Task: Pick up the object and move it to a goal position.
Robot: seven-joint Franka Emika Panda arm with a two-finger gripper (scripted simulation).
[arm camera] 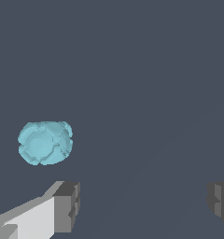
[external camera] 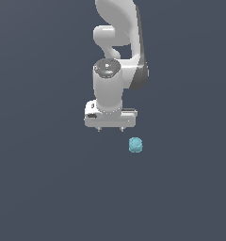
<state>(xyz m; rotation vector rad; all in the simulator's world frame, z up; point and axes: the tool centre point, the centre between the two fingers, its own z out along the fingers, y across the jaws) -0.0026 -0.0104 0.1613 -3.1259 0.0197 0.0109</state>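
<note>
Below the arm's white gripper [external camera: 110,128], toward about four o'clock from it in the exterior view, sits the small teal ball [external camera: 135,145], apart from the fingers and resting on the plain dark floor [external camera: 49,188]. The main risk, as I judge it, is misalignment: the ball lies off to one side and is not between the jaws, so a straight descent could bring one finger [arm camera: 67,205] down on top of it or beside it, nudging it into a roll, since its rounded, faceted shape would likely skid away easily. Closing off-center could also squeeze it out sideways. The gripper is spread wide, its two grey fingertips standing well apart in the wrist view, and it holds nothing and touches nothing. How high it hangs above the floor is hard to tell from these views; it appears to be above the ball.
</note>
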